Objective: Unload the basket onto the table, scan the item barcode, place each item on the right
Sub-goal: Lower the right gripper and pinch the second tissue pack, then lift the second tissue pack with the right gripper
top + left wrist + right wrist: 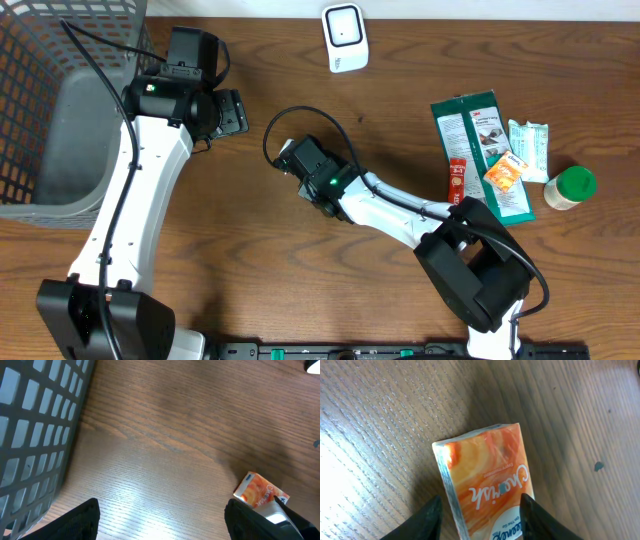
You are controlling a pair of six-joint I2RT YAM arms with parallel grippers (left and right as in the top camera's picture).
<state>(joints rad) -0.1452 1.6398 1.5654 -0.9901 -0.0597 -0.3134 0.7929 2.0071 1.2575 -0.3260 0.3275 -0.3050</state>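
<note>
Overhead: the left gripper (232, 112) hangs beside the basket (40, 60); the right gripper (292, 155) sits low over the table (400, 90), below the scanner (345, 38). Left wrist: its jaws gape wide, and the orange packet (259, 491) lies off to one side. Right wrist: fingers (425, 520) flank the packet, which lies flat; whether they pinch it I cannot tell.

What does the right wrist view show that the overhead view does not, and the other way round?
Only the right wrist: the orange packet between the fingers of the right gripper, its print visible. Only the overhead: the grey basket, white scanner, green pouch, green-lidded jar and left gripper. Both: the wooden table and that gripper.
</note>
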